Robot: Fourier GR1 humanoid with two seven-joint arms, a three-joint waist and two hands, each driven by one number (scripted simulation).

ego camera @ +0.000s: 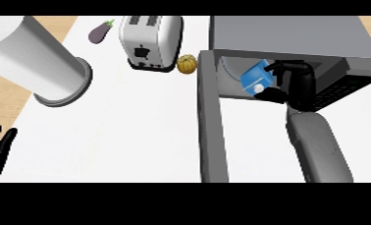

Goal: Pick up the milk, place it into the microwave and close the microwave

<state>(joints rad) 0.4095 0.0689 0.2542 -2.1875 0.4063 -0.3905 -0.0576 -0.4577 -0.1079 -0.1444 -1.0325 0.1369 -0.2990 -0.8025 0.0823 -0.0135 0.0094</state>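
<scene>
Milk carton held at the mouth of the open microwave.

The right hand (293,84) curls its fingers around the blue milk carton (253,75), which sits tilted just left of the palm, inside the microwave (290,35) cavity — the door (211,121) swung open, further left of the hand. Left of that door stand a toaster (150,40), a small yellow melon (187,64) and an eggplant (100,32). Only dark fingertips of the left hand (6,143) show at the far-left edge — whether open or curled, I cannot tell.
</scene>
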